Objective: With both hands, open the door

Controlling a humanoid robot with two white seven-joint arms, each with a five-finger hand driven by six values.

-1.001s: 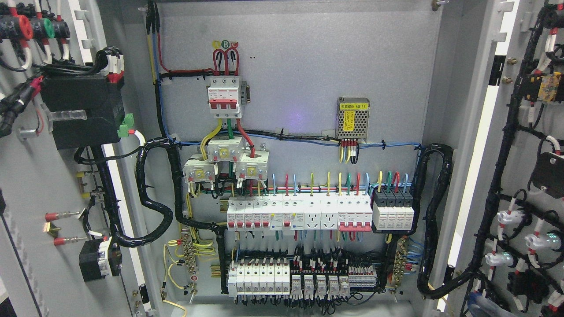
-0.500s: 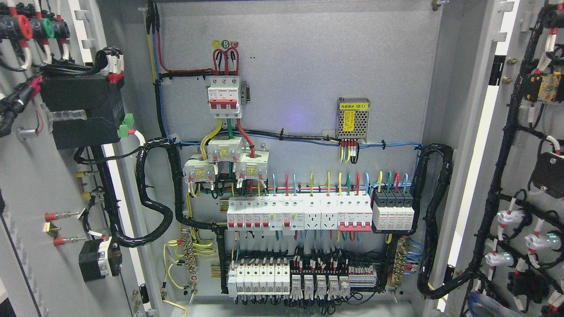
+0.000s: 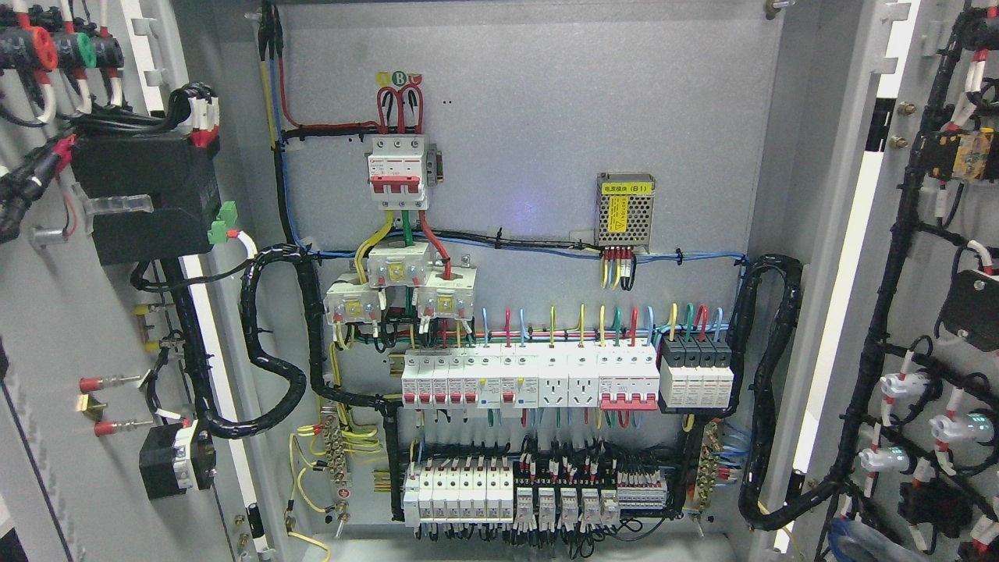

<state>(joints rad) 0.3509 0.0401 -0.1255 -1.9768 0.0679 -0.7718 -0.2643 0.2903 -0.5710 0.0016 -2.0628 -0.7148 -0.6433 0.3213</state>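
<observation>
A grey electrical cabinet stands wide open in front of me. Its left door (image 3: 70, 375) is swung out at the picture's left, with a black box and wire bundles on its inner face. Its right door (image 3: 905, 328) is swung out at the right, with black cable looms and lamp backs on it. The grey back panel (image 3: 546, 101) shows between them. Neither of my hands nor arms is in view.
On the back panel sit a red-and-white main breaker (image 3: 398, 172), a meshed power supply (image 3: 624, 211), a row of breakers and sockets (image 3: 562, 378) and terminal blocks (image 3: 538, 496). Thick black cable looms (image 3: 273, 343) run to both doors.
</observation>
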